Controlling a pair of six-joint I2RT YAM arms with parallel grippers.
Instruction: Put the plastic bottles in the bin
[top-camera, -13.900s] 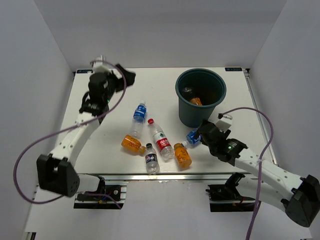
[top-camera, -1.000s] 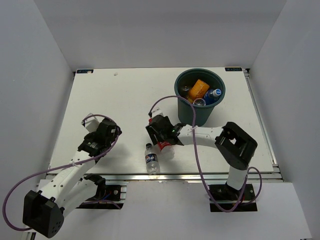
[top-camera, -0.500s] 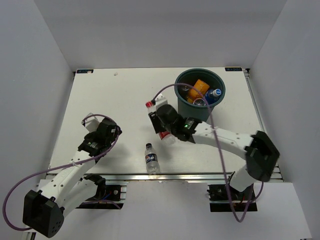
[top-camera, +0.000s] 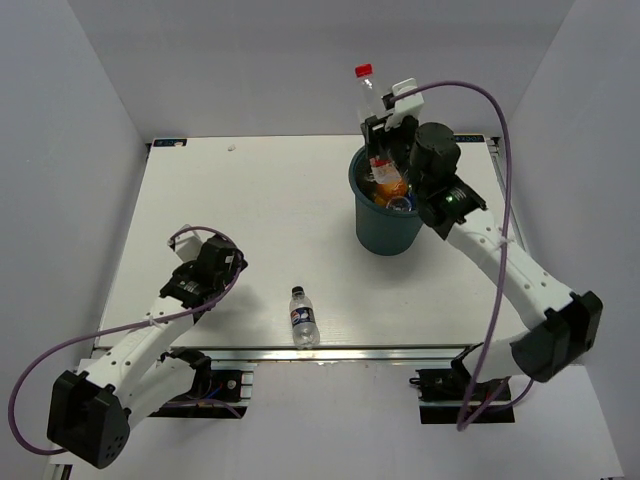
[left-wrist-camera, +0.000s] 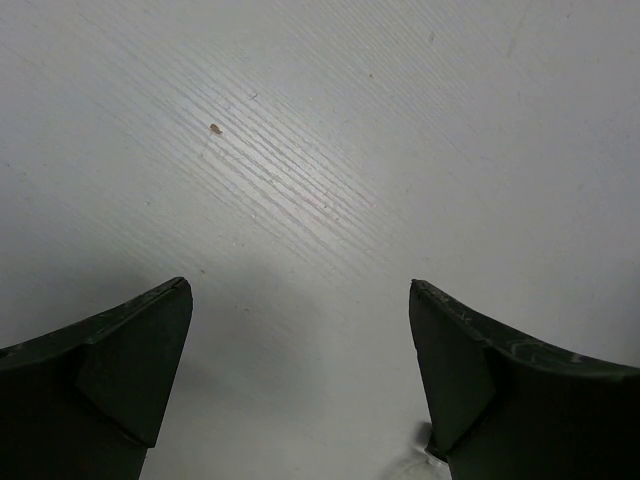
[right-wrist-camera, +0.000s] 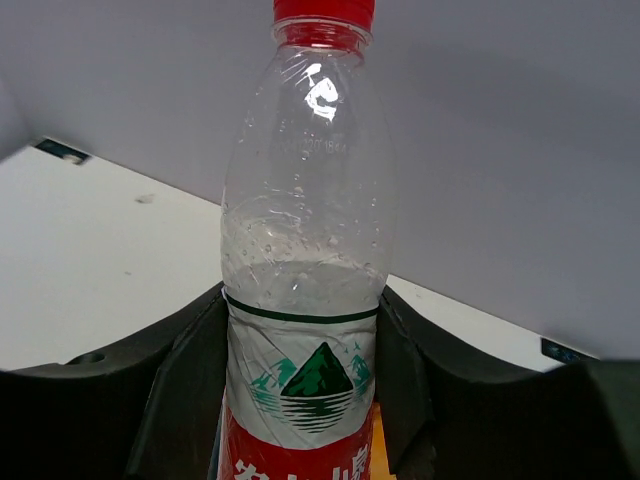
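Moved since half a second ago: right tool (top-camera: 386, 140) has swung up off the table (top-camera: 250, 200) with the red-cap bottle (top-camera: 371, 110) and now holds it over the bin (top-camera: 390, 235); the left arm has barely shifted.
Right tool: pinching the red-cap bottle (right-wrist-camera: 300, 250) across its labelled lower body, the dark fingers (right-wrist-camera: 190, 390) snug on both sides, cap upward.
Bottle in hand: upright, leaning a little, its base just above the bin's mouth; clear shoulder and neck stand above the grip.
Handling: looks like a partly filled, thin-walled plastic bottle, so easily dented; the glossy label may slip, and the waist at the label band seems the sound place to hold.
Bin: an orange bottle (top-camera: 390, 185) and others already lie inside, heaped close to the rim.
Left tool (left-wrist-camera: 300, 290): spread wide, nothing between its fingers, hovering low over bare table.
Remaining on table: one small black-cap bottle (top-camera: 303, 318) lying near the front edge, between the two arms.
Likely next: let go so the bottle drops in; it may perch on the heap.
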